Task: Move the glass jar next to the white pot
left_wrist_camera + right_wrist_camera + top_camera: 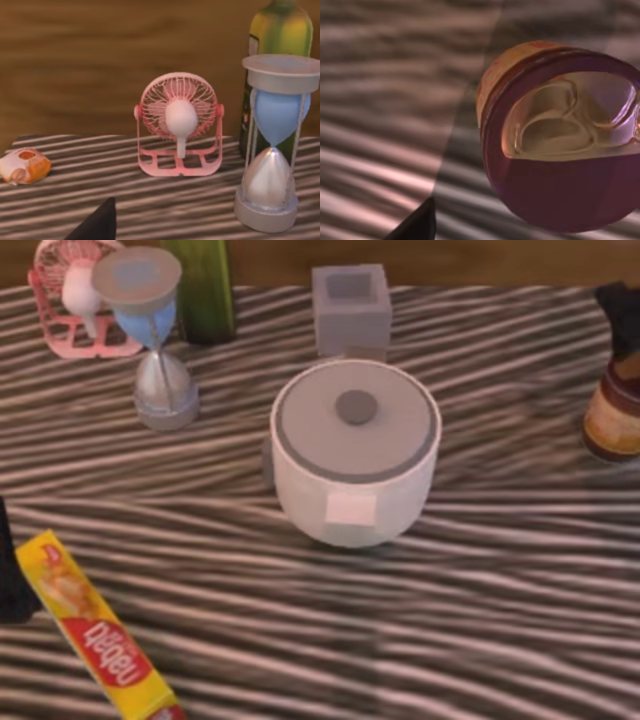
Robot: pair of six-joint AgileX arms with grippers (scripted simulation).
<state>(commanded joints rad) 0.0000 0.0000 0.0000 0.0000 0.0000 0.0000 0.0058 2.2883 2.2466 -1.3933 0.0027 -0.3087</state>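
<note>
The glass jar (612, 412), with amber contents and a dark red lid, stands at the table's right edge, well apart from the white pot (355, 455) in the middle. The pot has a grey lid, a round knob and a square handle facing the front. My right gripper (622, 302) hovers just behind and above the jar. In the right wrist view the jar's lid (565, 145) fills the picture beside one dark fingertip (420, 225), which is off the jar; the gripper is open and holds nothing. My left arm (8, 575) is parked at the left edge, its gripper open.
A blue-and-grey hourglass (152, 340), a green bottle (205, 285) and a pink fan (72, 295) stand at the back left. A grey square box (350, 308) sits behind the pot. A yellow packet (95, 635) lies front left. An orange-and-white lump (22, 166) lies left of the fan.
</note>
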